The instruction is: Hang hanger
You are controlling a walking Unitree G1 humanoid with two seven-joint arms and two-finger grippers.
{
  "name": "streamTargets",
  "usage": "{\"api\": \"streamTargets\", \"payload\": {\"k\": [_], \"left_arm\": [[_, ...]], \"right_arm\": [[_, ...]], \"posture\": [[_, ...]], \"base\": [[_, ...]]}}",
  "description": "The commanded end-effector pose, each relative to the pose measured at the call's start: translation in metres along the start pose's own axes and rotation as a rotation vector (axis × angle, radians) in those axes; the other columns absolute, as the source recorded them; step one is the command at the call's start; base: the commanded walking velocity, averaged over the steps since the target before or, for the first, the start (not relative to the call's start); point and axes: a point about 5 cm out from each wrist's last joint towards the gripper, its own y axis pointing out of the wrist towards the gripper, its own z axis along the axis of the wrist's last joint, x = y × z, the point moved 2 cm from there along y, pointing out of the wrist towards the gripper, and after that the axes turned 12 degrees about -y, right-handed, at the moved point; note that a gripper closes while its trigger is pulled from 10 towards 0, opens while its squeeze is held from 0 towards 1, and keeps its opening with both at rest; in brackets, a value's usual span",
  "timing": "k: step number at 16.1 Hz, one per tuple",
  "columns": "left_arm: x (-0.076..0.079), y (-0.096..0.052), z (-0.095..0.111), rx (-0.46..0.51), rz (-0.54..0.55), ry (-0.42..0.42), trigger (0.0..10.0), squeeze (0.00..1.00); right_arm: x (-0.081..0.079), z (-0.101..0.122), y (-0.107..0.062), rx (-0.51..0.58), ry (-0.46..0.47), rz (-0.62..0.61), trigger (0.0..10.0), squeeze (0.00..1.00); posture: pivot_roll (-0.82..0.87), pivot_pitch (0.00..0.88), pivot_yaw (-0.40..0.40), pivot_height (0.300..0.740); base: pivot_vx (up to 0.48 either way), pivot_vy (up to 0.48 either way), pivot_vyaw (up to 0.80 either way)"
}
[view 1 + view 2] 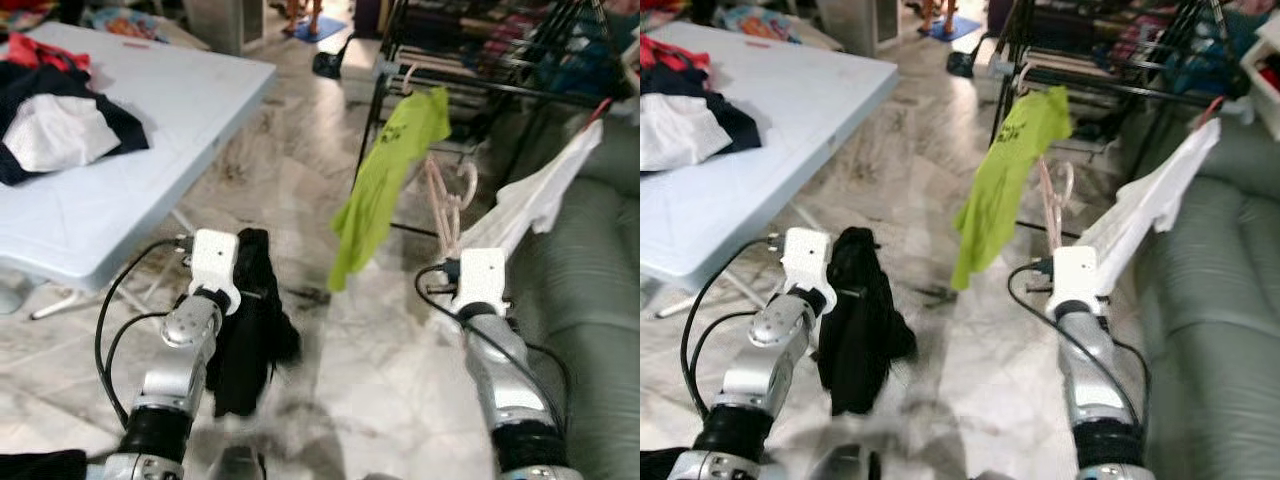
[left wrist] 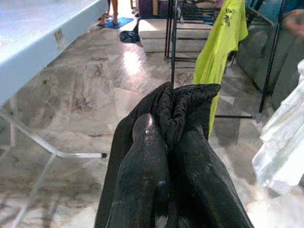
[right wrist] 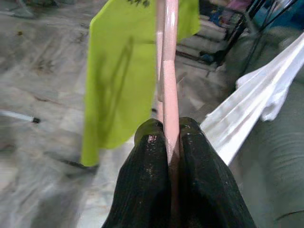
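**Hanger held up, still empty**

Right gripper (image 3: pixel 172 142) pinches the pink hanger (image 1: pixel 447 200) between its 2 fingers, upright, probably ready for putting into a garment. Left gripper (image 2: pixel 173 118) clamps a black garment (image 1: pixel 250 320), likely awaiting that hanger.

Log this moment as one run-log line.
left gripper: shut on black cloth garment | right gripper: shut on pink plastic hanger | lime-green shirt: on black metal drying rack | hanger: not yet hung
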Motion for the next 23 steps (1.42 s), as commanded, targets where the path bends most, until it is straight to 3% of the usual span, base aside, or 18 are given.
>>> {"api": "streamTargets", "payload": {"k": [1,3,5,6,7,8,9,13,16,23], "left_arm": [[0.005,0.001,0.014,0.038,-0.064,0.044,10.0,0.0],[0.012,0.005,0.013,0.04,-0.12,0.11,10.0,0.0],[0.032,0.009,0.008,-0.01,-0.287,0.158,10.0,0.0],[0.049,0.007,-0.002,-0.06,-0.428,0.263,10.0,0.0],[0.055,0.005,-0.006,-0.077,-0.485,0.316,10.0,0.0],[0.061,0.0,-0.01,-0.094,-0.552,0.358,10.0,0.0],[0.063,-0.003,-0.012,-0.109,-0.576,0.339,10.0,0.0],[0.059,-0.006,-0.021,-0.093,-0.559,0.417,10.0,0.0],[0.059,-0.005,-0.018,-0.058,-0.522,0.394,10.0,0.0],[0.071,-0.003,-0.018,-0.046,-0.574,0.346,10.0,0.0]], "right_arm": [[-0.004,-0.005,-0.003,-0.004,-0.006,-0.019,10.0,0.0],[-0.005,-0.006,-0.005,-0.012,0.056,-0.061,10.0,0.0],[0.0,-0.007,-0.006,-0.014,0.023,-0.052,10.0,0.0],[0.006,-0.013,-0.01,-0.016,-0.012,-0.056,10.0,0.0],[0.009,-0.017,-0.011,-0.034,0.013,-0.063,10.0,0.0],[0.013,-0.021,-0.012,-0.046,0.038,-0.081,10.0,0.0],[0.012,-0.022,-0.012,-0.044,0.028,-0.081,10.0,0.0],[0.014,-0.007,-0.007,0.004,0.011,-0.074,10.0,0.0],[0.016,-0.009,-0.003,-0.014,0.012,-0.083,10.0,0.0],[0.016,-0.017,-0.01,-0.038,0.0,-0.088,10.0,0.0]], "posture": [[0.02,0.0,0.021,0.74],[-0.02,0.0,0.047,0.74],[-0.05,0.0,0.064,0.74],[-0.05,0.0,0.065,0.74],[-0.05,0.0,0.059,0.74],[-0.05,0.0,0.058,0.74],[-0.05,0.0,0.051,0.74],[-0.04,0.0,0.029,0.74],[-0.05,0.0,0.019,0.74],[-0.07,0.0,0.025,0.74]], "base": [[0.0,0.0,0.0],[0.0,0.0,0.0],[0.0,0.0,0.0],[0.0,0.0,0.0],[0.0,0.0,0.0],[0.0,0.0,0.0],[0.0,0.0,0.0],[0.0,0.0,0.0],[0.0,0.0,0.0],[0.0,0.0,-0.31]]}}
